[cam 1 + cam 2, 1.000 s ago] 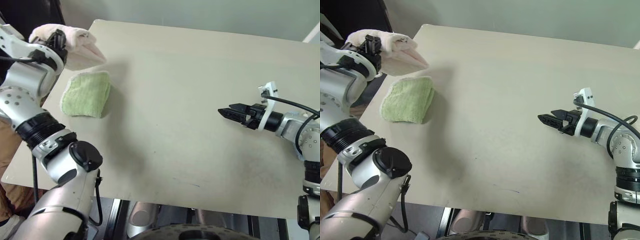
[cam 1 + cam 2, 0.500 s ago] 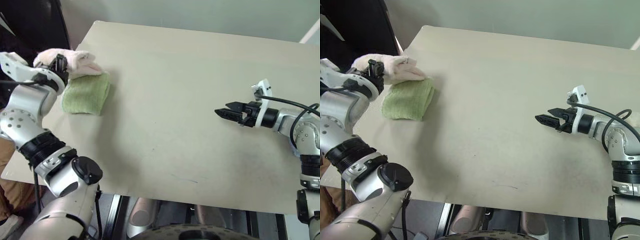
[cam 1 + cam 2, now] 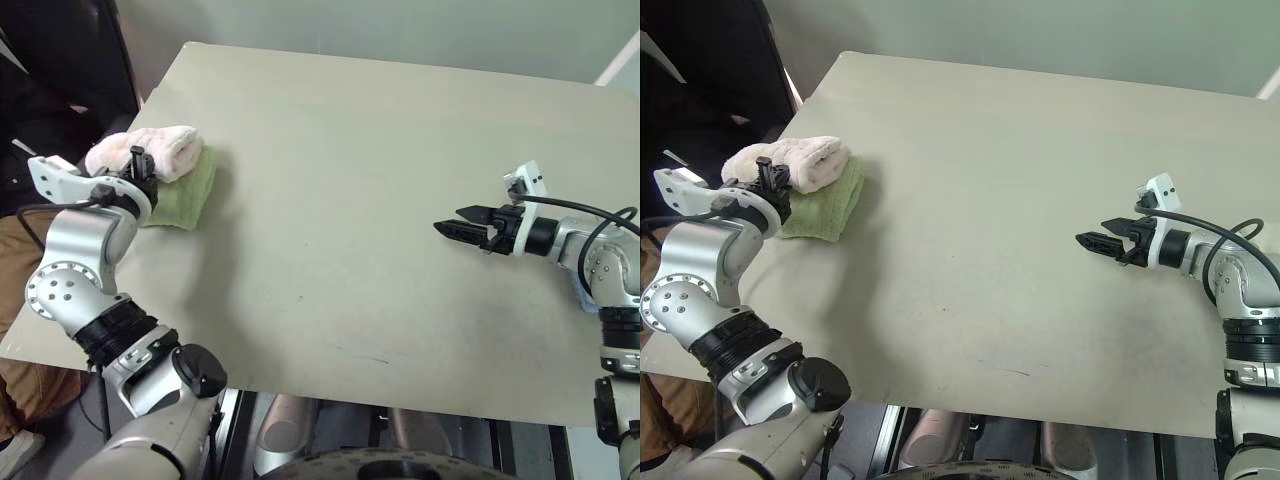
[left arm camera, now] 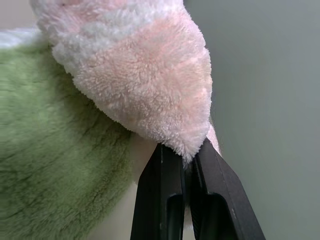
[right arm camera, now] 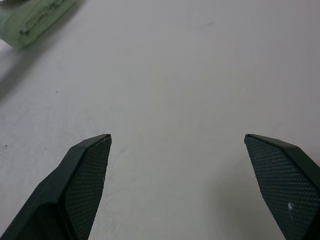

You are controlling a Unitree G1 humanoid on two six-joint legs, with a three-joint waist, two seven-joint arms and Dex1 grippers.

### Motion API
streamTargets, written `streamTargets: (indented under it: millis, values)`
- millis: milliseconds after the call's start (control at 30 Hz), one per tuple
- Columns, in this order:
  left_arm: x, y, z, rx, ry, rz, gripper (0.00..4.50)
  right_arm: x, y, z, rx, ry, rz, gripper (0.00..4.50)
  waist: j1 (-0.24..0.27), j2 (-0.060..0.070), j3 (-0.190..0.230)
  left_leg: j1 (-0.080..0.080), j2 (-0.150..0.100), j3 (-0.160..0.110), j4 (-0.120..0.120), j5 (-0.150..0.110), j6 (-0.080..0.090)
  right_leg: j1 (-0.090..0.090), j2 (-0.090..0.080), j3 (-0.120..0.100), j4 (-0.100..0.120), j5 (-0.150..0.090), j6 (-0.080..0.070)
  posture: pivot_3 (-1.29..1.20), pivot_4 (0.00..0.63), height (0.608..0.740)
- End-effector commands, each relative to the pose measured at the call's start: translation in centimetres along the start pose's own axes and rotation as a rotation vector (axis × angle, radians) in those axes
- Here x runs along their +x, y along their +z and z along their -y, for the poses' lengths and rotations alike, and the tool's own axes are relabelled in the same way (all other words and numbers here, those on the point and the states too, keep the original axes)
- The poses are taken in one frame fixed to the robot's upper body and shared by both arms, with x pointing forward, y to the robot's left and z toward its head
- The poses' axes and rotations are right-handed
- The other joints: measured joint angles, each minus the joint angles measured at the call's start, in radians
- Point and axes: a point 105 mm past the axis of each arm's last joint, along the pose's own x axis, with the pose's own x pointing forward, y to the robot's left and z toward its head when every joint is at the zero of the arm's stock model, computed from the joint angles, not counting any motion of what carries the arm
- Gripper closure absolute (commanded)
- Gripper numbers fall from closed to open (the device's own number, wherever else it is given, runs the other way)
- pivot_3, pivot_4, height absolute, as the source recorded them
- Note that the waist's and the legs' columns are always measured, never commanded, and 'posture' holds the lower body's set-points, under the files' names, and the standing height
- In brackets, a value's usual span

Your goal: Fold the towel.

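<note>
Left gripper clamped on the pink towel atop the green towel; right gripper fingers apart

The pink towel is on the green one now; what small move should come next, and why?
Probably open the left pincer. Its fingers are shut on the folded pink towel, which lies on the green towel at the table edge, so letting go seems all that remains.
</note>
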Motion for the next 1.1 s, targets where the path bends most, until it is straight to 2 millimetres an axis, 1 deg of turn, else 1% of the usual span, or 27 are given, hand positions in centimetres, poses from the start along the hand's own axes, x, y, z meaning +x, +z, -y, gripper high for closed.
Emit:
streamTargets:
  millis: [33,167,267,367,433,533,700,733,800,933,1000,1100]
  values:
    - [-1.1,0.8,1.1,0.015,-0.036,0.044,4.45,-0.2,1.1,-0.3,-0.038,0.016,0.032,0.00,0.000,0.000,0.000,0.000,0.001,0.000,0.000,0.000,-0.001,0.000,0.000,0.000,0.000,0.000,-0.001,0.00,0.150,0.740]
    - [-1.5,1.1,0.2,0.006,-0.012,0.060,4.45,-0.1,0.8,-0.4,-0.039,0.017,0.028,0.00,0.000,0.000,0.000,0.001,0.006,0.001,0.000,0.000,-0.005,-0.001,0.004,0.000,0.000,0.001,-0.005,0.00,0.150,0.740]
    - [-1.6,0.9,-1.6,-0.002,0.037,0.061,4.45,0.0,0.6,-0.4,-0.046,0.016,0.024,0.00,0.000,0.000,0.000,0.001,0.010,0.001,0.000,-0.001,-0.007,-0.001,0.007,-0.001,0.000,0.002,-0.008,0.00,0.150,0.740]
    - [-1.6,0.7,-2.2,-0.004,0.041,0.058,3.65,0.0,0.7,-0.4,-0.049,0.013,0.027,0.00,-0.001,-0.001,0.000,0.004,0.011,0.001,-0.002,-0.001,-0.010,-0.001,0.011,0.000,0.000,0.002,-0.010,0.00,0.150,0.740]
    - [-1.6,0.7,-2.2,0.003,0.032,0.058,2.96,0.0,0.7,-0.4,-0.052,0.011,0.027,0.00,0.000,-0.001,0.000,0.004,0.013,0.000,-0.003,-0.001,-0.011,-0.001,0.017,0.001,0.000,0.002,-0.012,0.00,0.150,0.740]
    - [-1.6,0.7,-2.6,0.014,0.044,0.062,1.87,-0.1,0.7,-0.3,-0.055,0.007,0.029,0.00,0.000,-0.001,0.000,0.005,0.015,-0.001,-0.006,-0.001,-0.011,-0.001,0.018,0.002,0.000,0.003,-0.015,0.00,0.150,0.740]
    - [-1.7,0.3,-1.7,0.010,-0.011,0.036,0.17,-0.2,0.7,-0.3,-0.057,0.001,0.034,0.00,0.000,-0.001,0.001,0.008,0.021,-0.001,-0.009,-0.002,-0.013,-0.001,0.023,0.001,0.001,0.003,-0.020,0.00,0.150,0.740]
    - [-1.7,0.1,-1.6,0.012,-0.018,0.022,0.05,-0.3,0.7,-0.3,-0.056,0.000,0.034,0.00,0.000,-0.001,0.001,0.009,0.022,-0.001,-0.009,-0.003,-0.014,-0.001,0.023,0.001,0.001,0.003,-0.021,0.00,0.150,0.740]
    - [-1.8,-0.5,-1.5,0.019,-0.022,-0.010,0.05,-0.3,0.6,-0.3,-0.055,-0.001,0.034,0.00,-0.001,-0.001,0.001,0.009,0.024,0.000,-0.009,-0.002,-0.016,-0.001,0.026,0.001,0.001,0.003,-0.023,0.00,0.150,0.740]
    - [-1.8,-2.8,-2.4,0.026,0.022,-0.112,0.05,-0.5,0.5,-0.2,-0.051,-0.008,0.042,0.00,-0.001,-0.001,0.001,0.011,0.028,0.001,-0.009,-0.003,-0.021,-0.001,0.029,0.002,0.001,0.003,-0.025,0.00,0.150,0.740]
    - [-1.9,-3.9,-2.2,0.043,0.012,-0.168,0.05,-0.5,0.6,-0.2,-0.050,-0.009,0.048,0.00,-0.001,-0.001,0.001,0.011,0.029,0.001,-0.009,-0.003,-0.023,-0.001,0.031,0.002,0.001,0.003,-0.026,0.00,0.150,0.740]
    - [-2.0,-5.8,-1.2,0.064,-0.033,-0.266,0.05,-0.8,0.7,0.0,-0.048,-0.020,0.058,0.00,0.000,-0.001,0.001,0.011,0.030,0.001,-0.009,-0.003,-0.024,-0.001,0.032,0.002,0.001,0.003,-0.027,0.00,0.150,0.740]
